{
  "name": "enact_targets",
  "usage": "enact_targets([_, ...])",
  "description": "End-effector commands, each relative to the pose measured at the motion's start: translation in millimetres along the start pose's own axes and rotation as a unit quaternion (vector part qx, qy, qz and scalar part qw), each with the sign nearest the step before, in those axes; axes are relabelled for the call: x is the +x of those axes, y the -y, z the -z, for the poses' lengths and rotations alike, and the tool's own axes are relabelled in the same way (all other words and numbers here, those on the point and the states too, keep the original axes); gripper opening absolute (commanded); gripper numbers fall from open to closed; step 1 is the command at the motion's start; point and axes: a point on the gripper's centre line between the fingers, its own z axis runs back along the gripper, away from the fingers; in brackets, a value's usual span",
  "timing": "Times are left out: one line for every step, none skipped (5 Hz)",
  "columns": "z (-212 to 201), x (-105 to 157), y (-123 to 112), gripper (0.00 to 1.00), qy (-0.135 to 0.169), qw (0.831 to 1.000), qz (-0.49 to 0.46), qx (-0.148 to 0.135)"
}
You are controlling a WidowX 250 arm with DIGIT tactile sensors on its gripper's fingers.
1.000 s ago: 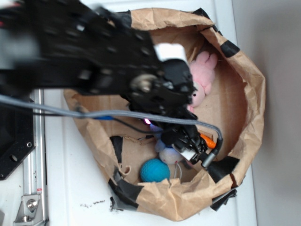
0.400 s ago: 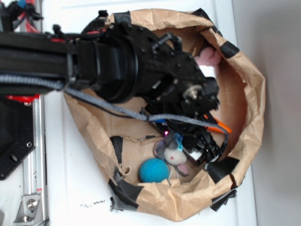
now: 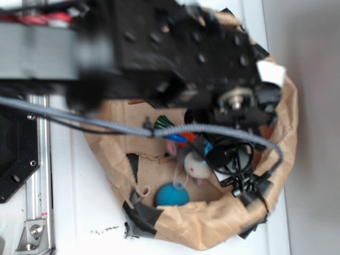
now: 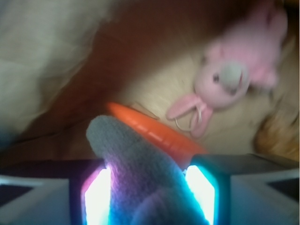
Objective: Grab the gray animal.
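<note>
Now, tool (image 4: 149, 197) clamped on gray animal (image 4: 136, 164), carrot (image 4: 154, 133) behind

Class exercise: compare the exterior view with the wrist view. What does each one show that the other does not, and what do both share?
Only the exterior view shows the blue ball and the paper bag's rim. Only the wrist view shows the pink bunny, hidden under the arm from outside. Both show the gray animal held in the pincer, with the orange carrot beside it.
</note>
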Motion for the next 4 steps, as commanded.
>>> enact_targets([-109, 11, -15, 0.00, 0.112, 0.979, 0.171, 0.027])
enact_targets([-96, 2, -31, 0.00, 0.095, 0.971, 0.205, 0.077])
enact_targets([-87, -6, -37, 0.00, 0.077, 0.970, 0.218, 0.080])
enact_targets([-83, -7, -32, 0.00, 0.075, 0.969, 0.222, 0.080])
